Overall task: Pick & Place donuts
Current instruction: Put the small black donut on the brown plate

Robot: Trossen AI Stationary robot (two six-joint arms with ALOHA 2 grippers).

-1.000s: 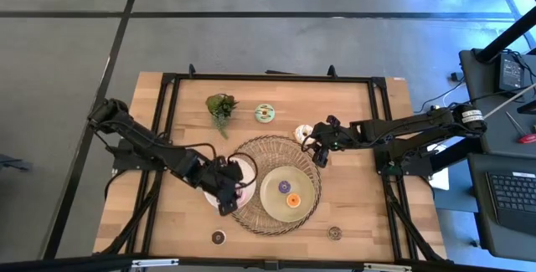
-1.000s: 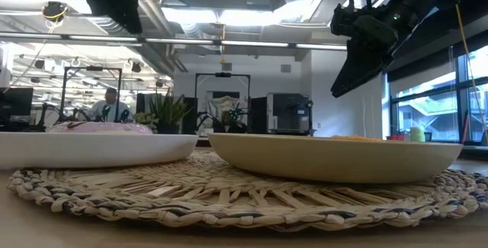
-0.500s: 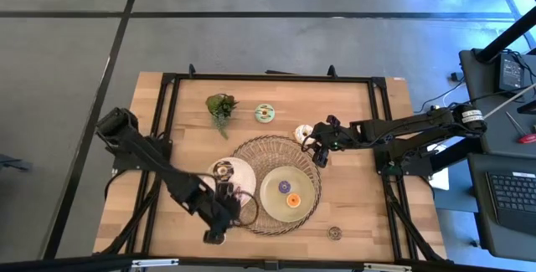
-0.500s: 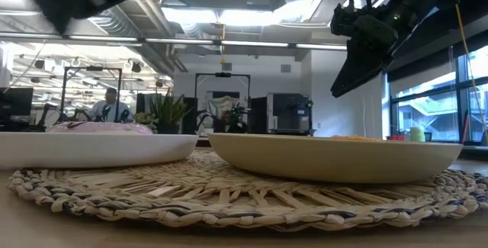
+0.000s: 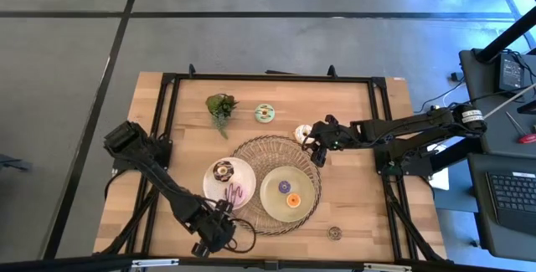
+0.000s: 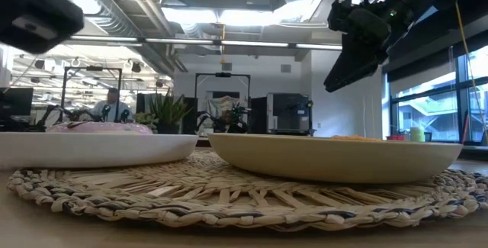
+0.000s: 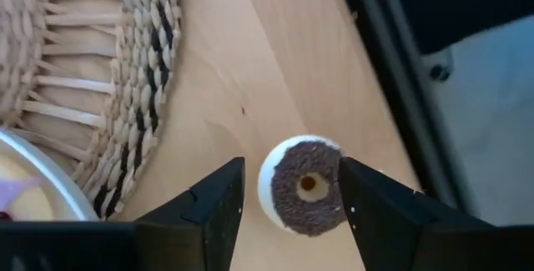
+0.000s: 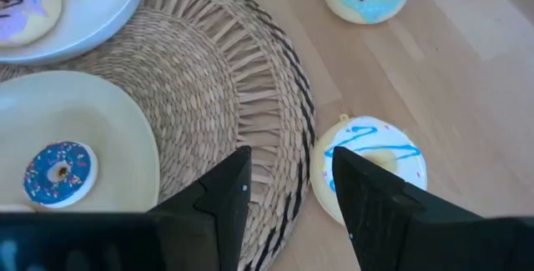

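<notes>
A brown-sprinkled donut (image 7: 304, 188) lies flat on the wood near the table's near edge. My left gripper (image 7: 290, 179) (image 5: 213, 238) is open above it, one finger on each side. A cream donut with a squiggle of icing (image 8: 371, 158) (image 5: 301, 131) lies at the mat's far right rim. My right gripper (image 8: 290, 167) (image 5: 313, 136) hovers open beside it, one finger over its edge. A mint donut (image 5: 265, 113) and another brown one (image 5: 335, 233) lie on the bare table. The white plate (image 5: 243, 171) and the pale-green plate (image 5: 268, 192) each carry two donuts.
Both plates sit on a round woven mat (image 5: 276, 151) in the table's middle. A green plant sprig (image 5: 220, 107) lies toward the far left. A black frame rail (image 7: 392, 79) runs along the near edge, close to my left gripper. In the low view my right gripper (image 6: 354, 49) hangs above the mat.
My left arm has swung from over the white plate toward the table's near edge and now stands over the brown-sprinkled donut. The white plate's two donuts have come into view. My right gripper has barely moved beside the cream donut.
</notes>
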